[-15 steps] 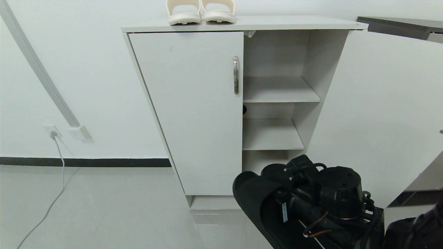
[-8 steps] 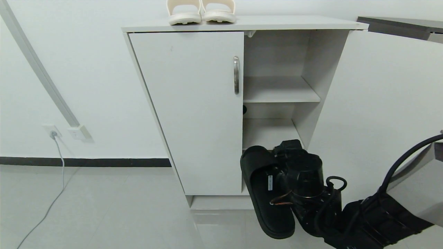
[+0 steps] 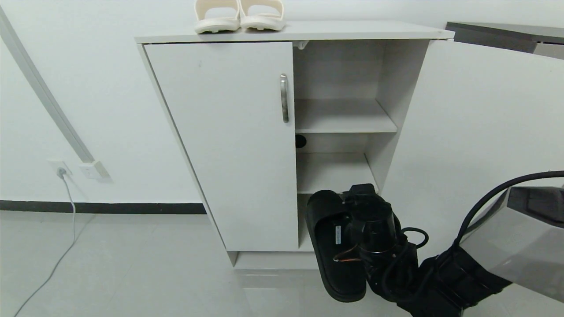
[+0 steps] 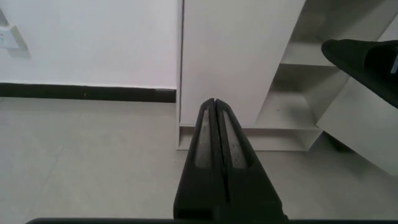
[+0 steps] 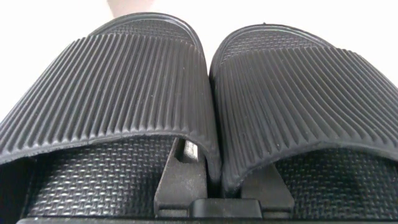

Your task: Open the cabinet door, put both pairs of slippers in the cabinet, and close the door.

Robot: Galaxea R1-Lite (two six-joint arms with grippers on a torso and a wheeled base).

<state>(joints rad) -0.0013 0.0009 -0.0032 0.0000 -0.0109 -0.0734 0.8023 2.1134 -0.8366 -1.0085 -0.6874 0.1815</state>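
While the right door stands swung open, conditions read as follows.

Black slippers (image 3: pixel 335 246): held as a pair, side by side, off the floor in front of the cabinet's open right half. The forward end sits at the mouth of the lowest compartment, just under the middle shelf (image 3: pixel 332 171); the rear end projects out over the floor tiles (image 3: pixel 110 264). One flat face, carrying a small white label, is turned toward the head camera.

Right gripper (image 5: pixel 217 193): one finger lies under each ribbed strap, and the jaws pinch the two slippers' adjoining inner sides together (the right wrist view shows both straps close up).

Cabinet (image 3: pixel 291 31): white, against the wall. Left door (image 3: pixel 220 145) is flush shut, with a vertical metal handle (image 3: pixel 284 97) at its inner edge. Right door (image 3: pixel 476 132) is swung wide.

Interior: upper shelf (image 3: pixel 341 116) and middle shelf are bare; a round dark hole (image 3: pixel 300 141) shows in the back panel between them.

Cream slippers (image 3: pixel 240 15): paired on the cabinet top, above the left door.

Left gripper (image 4: pixel 215 124): jaws pressed together, nothing between them; it hangs above the floor, well apart from the slippers and facing the cabinet base.

Surroundings: wall socket (image 3: pixel 60 169) with a grey cable (image 3: pixel 57 246) trailing to the floor; black skirting strip (image 3: pixel 101 207) along the wall.
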